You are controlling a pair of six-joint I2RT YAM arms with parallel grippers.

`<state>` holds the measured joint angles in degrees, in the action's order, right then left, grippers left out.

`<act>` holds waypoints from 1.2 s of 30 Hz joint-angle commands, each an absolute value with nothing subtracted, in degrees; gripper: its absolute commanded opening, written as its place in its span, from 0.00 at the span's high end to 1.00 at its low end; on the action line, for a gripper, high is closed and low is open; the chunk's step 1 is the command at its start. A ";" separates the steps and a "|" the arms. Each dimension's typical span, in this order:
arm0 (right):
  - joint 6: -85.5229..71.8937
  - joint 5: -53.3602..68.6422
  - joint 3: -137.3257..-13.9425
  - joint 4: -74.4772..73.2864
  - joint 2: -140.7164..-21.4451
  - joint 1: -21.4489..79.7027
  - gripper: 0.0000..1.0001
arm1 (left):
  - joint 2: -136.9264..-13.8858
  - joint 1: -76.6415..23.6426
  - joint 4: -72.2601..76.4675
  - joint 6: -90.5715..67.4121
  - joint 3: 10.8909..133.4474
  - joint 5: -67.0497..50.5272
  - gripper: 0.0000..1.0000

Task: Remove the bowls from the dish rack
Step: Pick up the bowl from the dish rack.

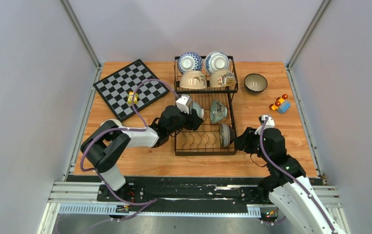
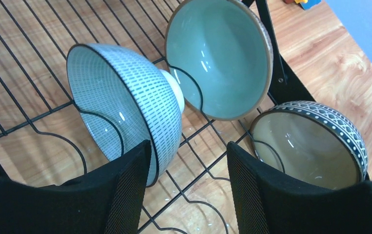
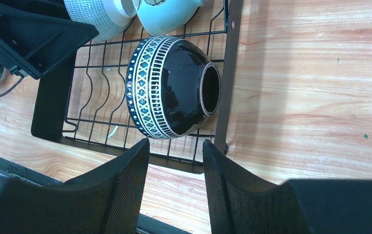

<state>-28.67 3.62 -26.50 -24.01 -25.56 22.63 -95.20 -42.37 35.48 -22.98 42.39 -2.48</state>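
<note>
The hatched white bowl (image 2: 140, 97) stands on edge in a wavy divider of the dish rack (image 1: 204, 152), on the lower tray. Its rim reaches down into the gap of the left fingers (image 2: 125, 195). They are spread apart and hold nothing. One finger lies on the hollow side of the bowl, the other well off its patterned outside, so the wall runs lengthwise between them. Whether the nearer finger touches the rim cannot be told. By my reading, closing would pinch the wall at the rim, and the left arm is plainly the nearer one for this bowl.

Just beyond it leans the pale teal bowl (image 2: 218, 58), its hollow towards the fingers.

The dark banded bowl (image 3: 174, 92) lies on its side straight ahead of the right fingers (image 3: 120, 195), which are also released and short of it. Its foot points to the bare counter (image 3: 310, 97).
</note>
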 commanded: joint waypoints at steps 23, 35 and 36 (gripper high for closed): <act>-28.83 5.03 -24.56 -22.94 -25.61 23.03 0.52 | -107.78 -41.40 76.43 -29.44 33.00 0.65 0.54; -29.01 5.36 -24.09 -22.76 -25.75 23.03 0.53 | -111.55 -41.31 82.03 -32.52 34.23 -2.85 0.87; -28.96 5.36 -24.10 -22.72 -25.80 23.03 0.52 | -111.85 -41.31 82.38 -32.95 34.38 -3.15 0.89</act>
